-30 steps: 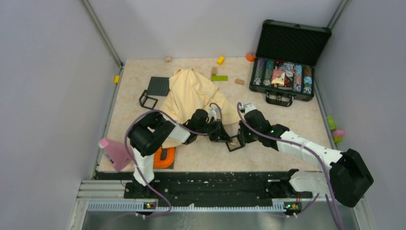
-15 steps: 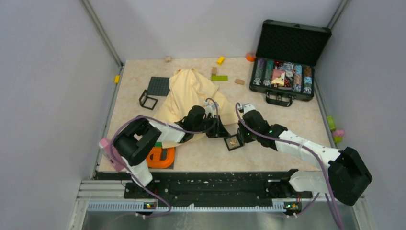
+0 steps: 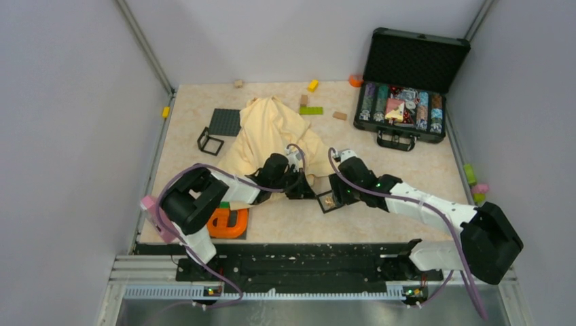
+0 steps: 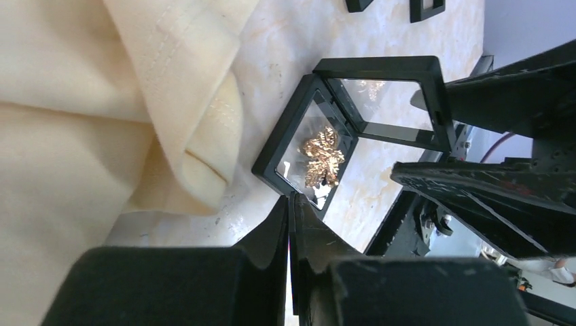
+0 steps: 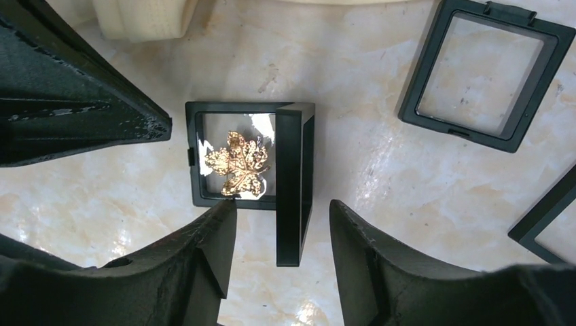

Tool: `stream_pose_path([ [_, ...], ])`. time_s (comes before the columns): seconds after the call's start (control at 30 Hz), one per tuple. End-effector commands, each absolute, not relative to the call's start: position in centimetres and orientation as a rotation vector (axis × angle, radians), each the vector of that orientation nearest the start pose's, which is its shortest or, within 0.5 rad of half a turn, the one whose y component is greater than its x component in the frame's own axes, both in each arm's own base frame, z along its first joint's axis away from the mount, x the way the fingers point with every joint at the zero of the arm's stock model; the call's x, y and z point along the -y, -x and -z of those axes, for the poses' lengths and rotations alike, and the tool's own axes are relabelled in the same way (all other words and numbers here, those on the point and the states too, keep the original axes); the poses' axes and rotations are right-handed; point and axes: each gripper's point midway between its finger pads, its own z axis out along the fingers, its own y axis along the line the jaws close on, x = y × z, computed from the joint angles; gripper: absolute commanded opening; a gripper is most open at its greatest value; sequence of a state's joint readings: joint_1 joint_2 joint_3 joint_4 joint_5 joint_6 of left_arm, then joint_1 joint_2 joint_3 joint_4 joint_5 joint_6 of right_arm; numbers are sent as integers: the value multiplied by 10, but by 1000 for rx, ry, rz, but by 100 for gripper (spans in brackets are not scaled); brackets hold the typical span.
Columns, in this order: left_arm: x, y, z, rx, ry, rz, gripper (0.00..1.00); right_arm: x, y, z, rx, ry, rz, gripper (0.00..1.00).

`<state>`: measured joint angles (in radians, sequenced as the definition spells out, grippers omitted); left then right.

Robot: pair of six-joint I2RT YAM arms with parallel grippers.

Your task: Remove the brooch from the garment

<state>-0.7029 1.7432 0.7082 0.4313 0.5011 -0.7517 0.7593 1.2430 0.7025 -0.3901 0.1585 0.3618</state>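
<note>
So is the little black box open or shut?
Open. The box has its lid raised at one side; the gold brooch lies inside.

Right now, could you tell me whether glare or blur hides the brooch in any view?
Right wrist: the gold leaf-shaped brooch is sharp, though white glare patches sit on the clear film of its black square frame. Left wrist: sharp, faintly mirrored in the raised lid. Top external: only a tiny tan speck, no detail.

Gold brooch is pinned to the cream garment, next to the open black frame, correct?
No. The brooch lies inside the open black frame, off the cream garment beside it; the right wrist view shows it.
</note>
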Motion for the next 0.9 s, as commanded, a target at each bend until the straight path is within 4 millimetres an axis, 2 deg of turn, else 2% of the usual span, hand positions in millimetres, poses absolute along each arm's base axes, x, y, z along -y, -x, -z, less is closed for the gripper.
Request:
stream_pose_path([
  [0.0, 340, -240, -39, -2409, -283, 1261, 5, -211, -227, -99, -2398, 400, -381, 55],
  [0.13, 341, -241, -34, -2420, -286, 1255, 3, -209, -229, -105, -2385, 374, -371, 57],
  [0.23, 342, -241, -31, -2427, -287, 1256, 3, -215, -227, -108, -2380, 386, -421, 50],
  [0.37, 343, -241, -25, -2438, -286, 1254, 2, -228, -223, -107, -2387, 407, -502, 46],
  [0.6, 345, -242, -18, -2443, -283, 1265, 1, -244, -217, -93, -2412, 421, -607, 37],
  [0.73, 344, -242, -16, -2447, -279, 1265, 0, -251, -215, -84, -2422, 410, -649, 29],
  [0.8, 344, -241, -16, -2447, -281, 1264, 0, -252, -215, -76, -2433, 403, -656, 22],
  [0.87, 344, -241, -16, -2447, -281, 1262, 0, -253, -215, -66, -2451, 397, -652, 20],
])
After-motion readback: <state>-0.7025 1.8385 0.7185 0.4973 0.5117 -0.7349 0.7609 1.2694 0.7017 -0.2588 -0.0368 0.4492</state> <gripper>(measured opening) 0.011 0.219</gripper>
